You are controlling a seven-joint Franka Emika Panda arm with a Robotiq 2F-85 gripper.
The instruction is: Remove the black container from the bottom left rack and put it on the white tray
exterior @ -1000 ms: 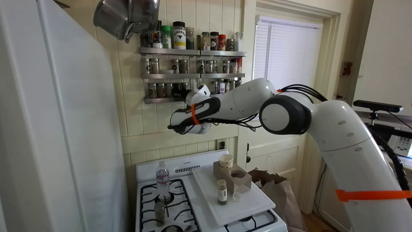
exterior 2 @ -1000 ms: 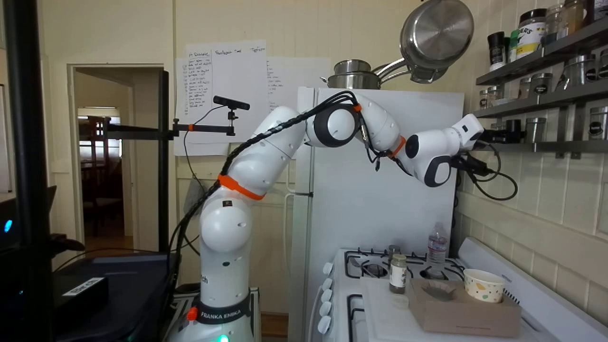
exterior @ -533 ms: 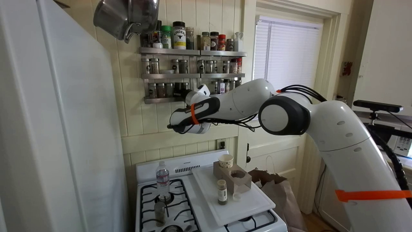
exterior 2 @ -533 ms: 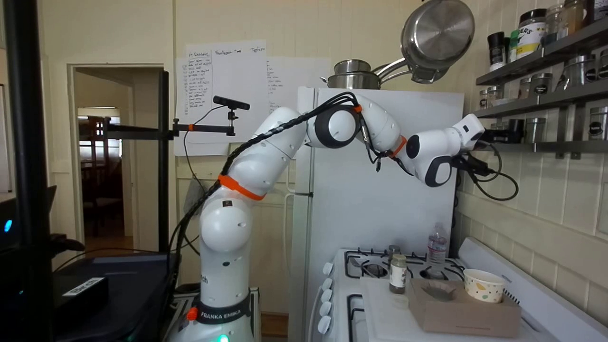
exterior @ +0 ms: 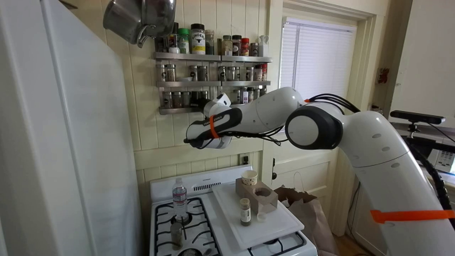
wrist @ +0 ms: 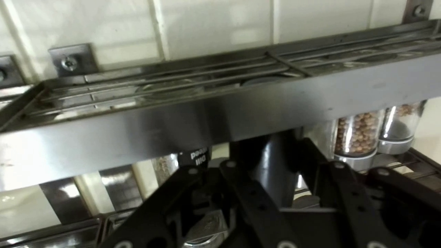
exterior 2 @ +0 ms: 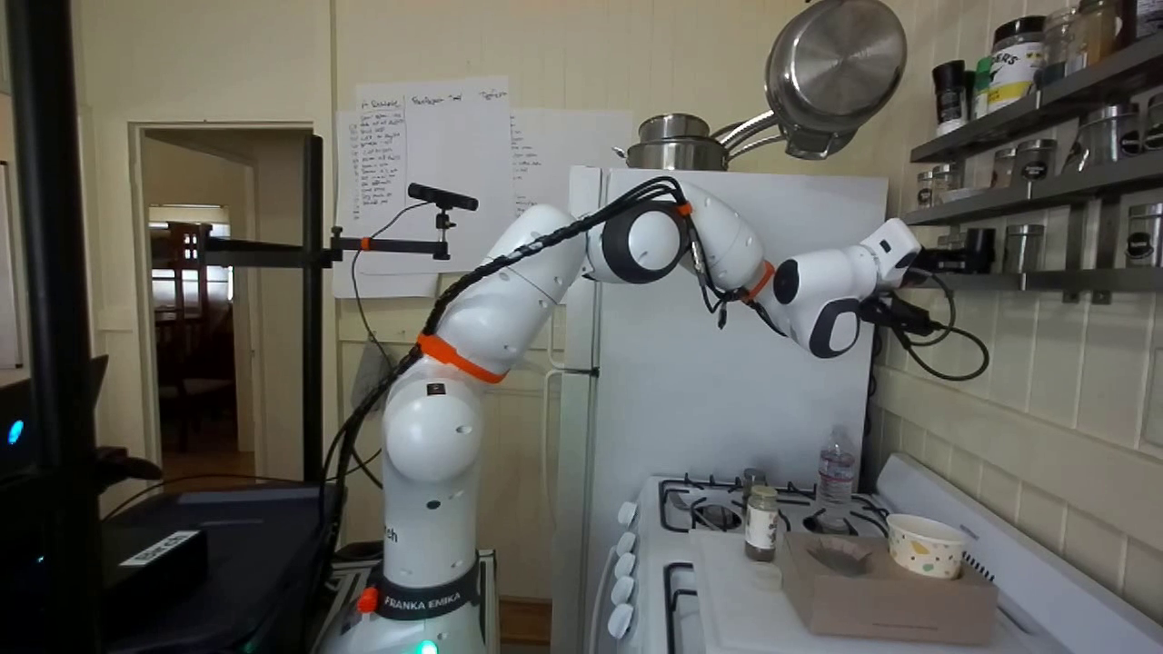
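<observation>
Drawn back slightly compared with a moment ago, the gripper (wrist: 274,153) pinches the black container (wrist: 275,179), a dark cylinder (one end is hidden behind the front rail (wrist: 162,129)). That container is at the bottom left rack (exterior: 181,110), near a jar of round tan contents (wrist: 358,136); whether it touches the rack cannot be told. Farther off, well below, the white tray (exterior: 270,227) lies on the stove (exterior: 215,213), bearing a labelled jar (exterior: 245,214) and a cardboard box (exterior 2: 890,599).

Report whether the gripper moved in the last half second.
Yes, slightly: in an exterior view, the gripper has shifted leftward in the picture, away from the silver-lidded jar on the bottom rack.
</observation>
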